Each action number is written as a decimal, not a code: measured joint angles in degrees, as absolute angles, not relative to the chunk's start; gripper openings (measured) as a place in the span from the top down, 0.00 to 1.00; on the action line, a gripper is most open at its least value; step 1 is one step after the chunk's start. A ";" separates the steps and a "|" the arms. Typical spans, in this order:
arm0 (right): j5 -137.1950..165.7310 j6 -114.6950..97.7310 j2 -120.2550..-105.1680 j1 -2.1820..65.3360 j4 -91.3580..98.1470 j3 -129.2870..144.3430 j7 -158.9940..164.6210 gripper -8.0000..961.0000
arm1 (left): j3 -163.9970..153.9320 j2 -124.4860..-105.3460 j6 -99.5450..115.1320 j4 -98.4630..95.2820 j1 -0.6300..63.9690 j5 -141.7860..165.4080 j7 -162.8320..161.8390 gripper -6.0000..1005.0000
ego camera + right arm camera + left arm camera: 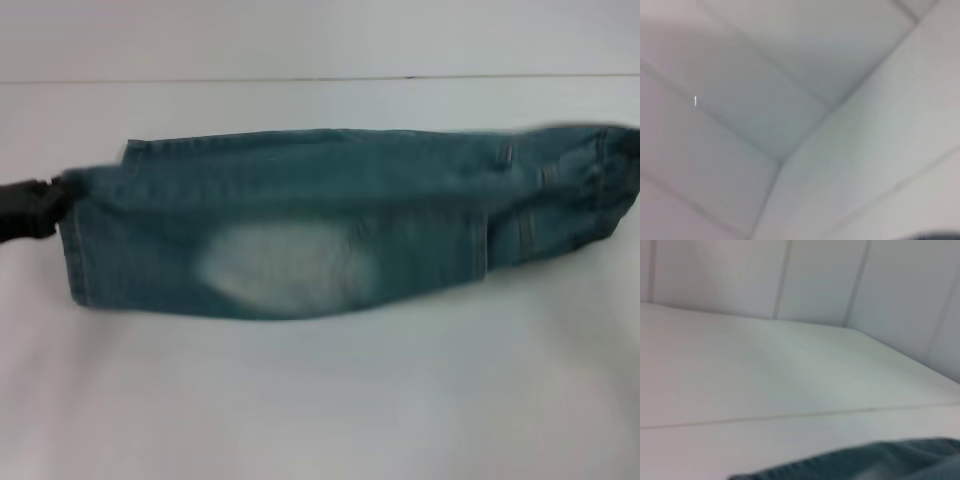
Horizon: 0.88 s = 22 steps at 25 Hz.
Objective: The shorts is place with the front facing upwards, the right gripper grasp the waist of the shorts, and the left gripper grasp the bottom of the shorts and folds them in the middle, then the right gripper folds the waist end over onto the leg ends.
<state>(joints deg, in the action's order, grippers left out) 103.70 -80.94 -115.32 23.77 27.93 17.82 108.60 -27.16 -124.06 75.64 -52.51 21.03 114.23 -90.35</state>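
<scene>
The blue denim shorts (330, 225) are doubled lengthwise and stretched across the white table, with a faded pale patch on the upper layer. The leg ends point left and the waist (590, 185) reaches the right edge of the head view. My left gripper (58, 192) is black and comes in from the left edge, shut on the upper corner of the leg hem. A dark shape at the waist's top corner looks like my right gripper (628, 140), mostly cut off by the frame. A strip of the shorts' denim (880, 462) shows in the left wrist view.
The white table (320, 400) spreads out in front of and behind the shorts. A pale panelled wall (840, 280) rises behind the table's far edge. The right wrist view shows wall panels (790, 100) and the white table top, with a bit of something dark at the bottom right corner.
</scene>
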 joint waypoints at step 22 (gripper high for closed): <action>97.47 -52.05 -116.75 35.76 21.81 18.31 99.19 0.80 | -28.15 -124.02 46.95 -34.71 34.14 109.16 -79.69 0.95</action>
<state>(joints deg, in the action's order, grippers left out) 97.47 -52.05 -116.75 35.76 21.81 18.31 99.19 -28.15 -124.02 46.95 -34.71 34.14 109.16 -79.69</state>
